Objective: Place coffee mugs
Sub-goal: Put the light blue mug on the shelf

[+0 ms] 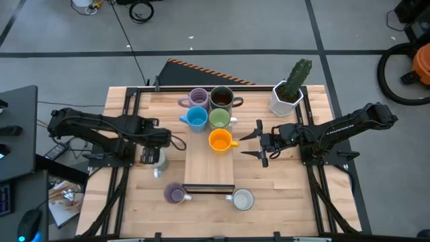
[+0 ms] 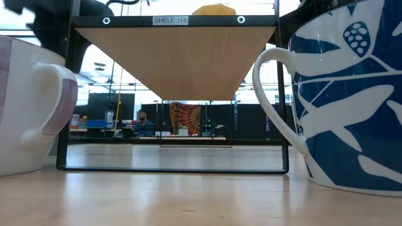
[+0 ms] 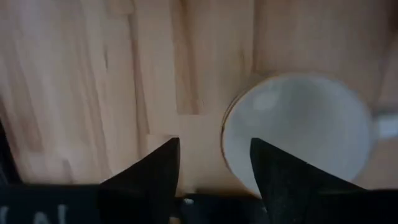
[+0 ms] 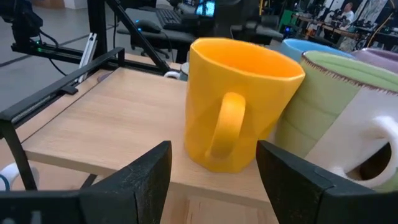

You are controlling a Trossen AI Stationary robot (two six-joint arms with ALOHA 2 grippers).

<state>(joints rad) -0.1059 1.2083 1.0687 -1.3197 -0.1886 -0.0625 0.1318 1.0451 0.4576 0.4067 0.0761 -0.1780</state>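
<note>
The counter (image 1: 121,215) carries a raised wooden shelf (image 1: 208,168). At the shelf's far end cluster five upright mugs: purple (image 1: 197,98), dark brown (image 1: 222,99), blue (image 1: 196,119), green (image 1: 219,119) and orange (image 1: 220,140), whose handle points toward the open right hand (image 1: 257,142). A cactus pot (image 1: 290,91) stands behind that arm. The left hand (image 1: 156,156), fingers spread, hovers over a white mug (image 3: 298,134) beside the shelf. Another purple mug (image 1: 175,194) and another white mug (image 1: 242,199) sit by the near end.

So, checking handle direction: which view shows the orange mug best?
The right wrist view: the orange mug fills it, handle facing the camera. The high view shows it small from above; the low view only a sliver; the left wrist view nothing.
</note>
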